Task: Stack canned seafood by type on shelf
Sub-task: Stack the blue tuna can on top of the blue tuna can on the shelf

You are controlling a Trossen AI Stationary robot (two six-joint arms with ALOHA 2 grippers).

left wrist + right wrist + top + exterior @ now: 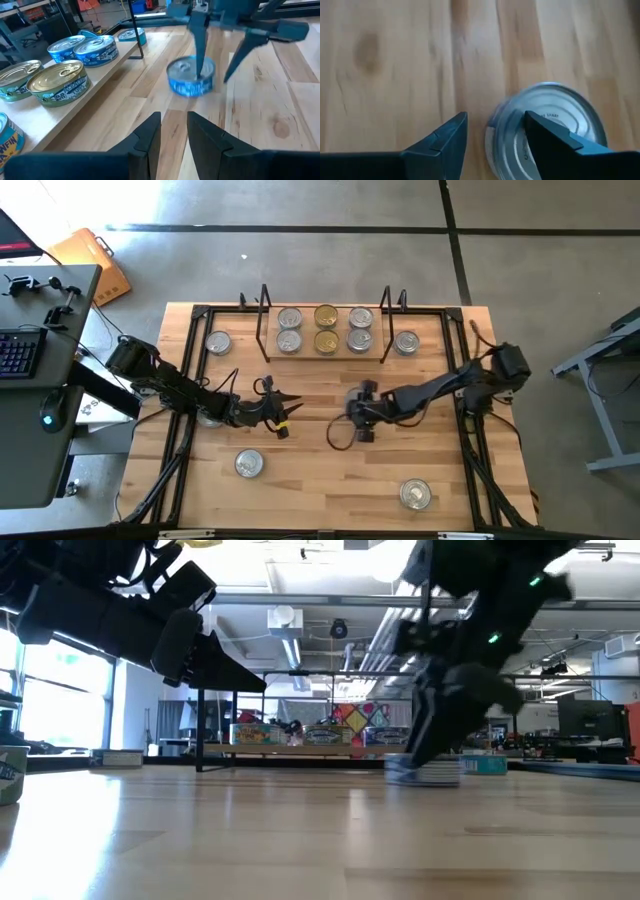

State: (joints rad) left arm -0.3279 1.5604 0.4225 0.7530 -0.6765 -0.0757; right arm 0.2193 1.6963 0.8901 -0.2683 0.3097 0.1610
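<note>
The shelf (pixel 308 356) stands at the table's far side with several tins on it, silver-topped and gold-topped (pixel 326 316), in two rows. A blue tin with a silver top (pixel 191 76) (pixel 555 127) (pixel 424 772) rests flat on the table near its middle. My right gripper (pixel 495 122) (pixel 352 425) is open and points down over this tin; one finger is above the tin's top and the other is beside it. My left gripper (pixel 173 122) (pixel 283 415) is open, raised to the tin's left, and holds nothing. My right gripper comes at the blue tin from above, pointing down, with one finger (pixel 547 137) over the tin's silver top (pixel 570 115) and the other off to its side. The tin sits flat on the table. Whether the finger touches the top, I cannot tell.
Loose tins lie on the table at the near left (pixel 249 464), near right (pixel 415 495), and beside the shelf's two ends (pixel 218 342) (pixel 406 342). Another shows under the left arm (pixel 210 418). A desk with a keyboard (pixel 15 355) stands left of the table.
</note>
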